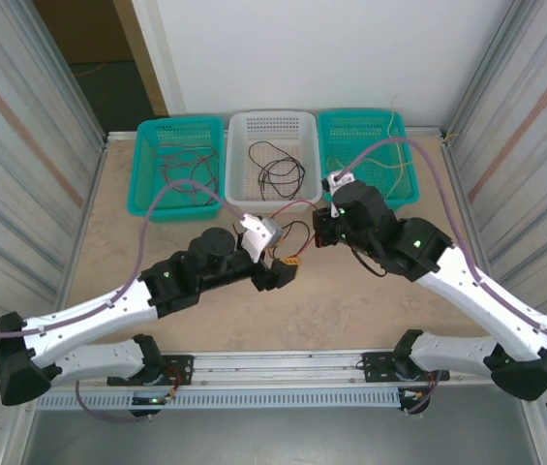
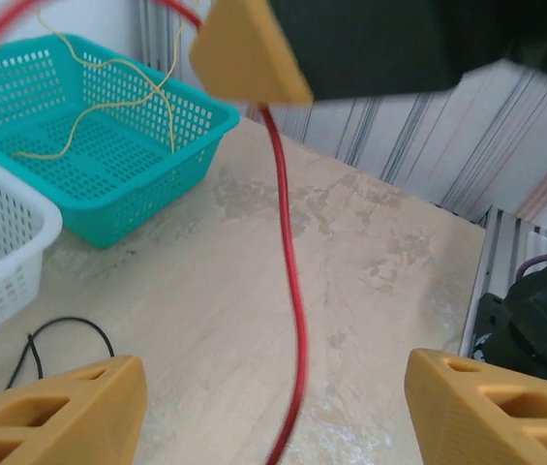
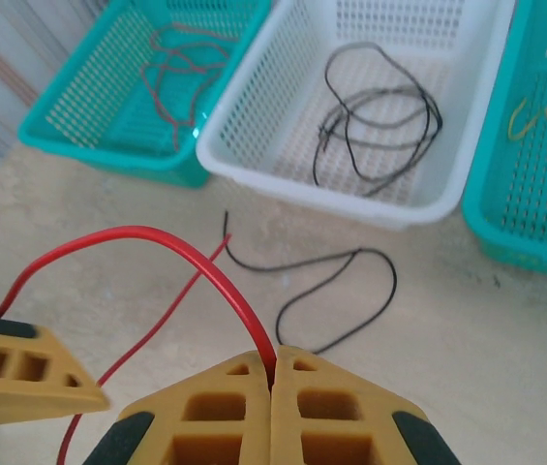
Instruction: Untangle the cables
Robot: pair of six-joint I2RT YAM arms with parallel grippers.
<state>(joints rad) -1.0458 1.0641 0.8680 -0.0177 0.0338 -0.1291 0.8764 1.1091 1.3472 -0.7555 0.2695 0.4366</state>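
Right wrist view: right gripper (image 3: 273, 366) pressed together, pinching the red cable (image 3: 133, 231). A loose black cable (image 3: 346, 281) lies on the desk (image 3: 467, 339) before the white basket (image 3: 254, 145). Left wrist view: left gripper (image 2: 271, 383) spread, red cable runs through the gap untouched. Top view: left arm (image 1: 118, 300) and right arm (image 1: 467, 281) reach inward, grippers close together mid-desk; the cables there are hard to make out.
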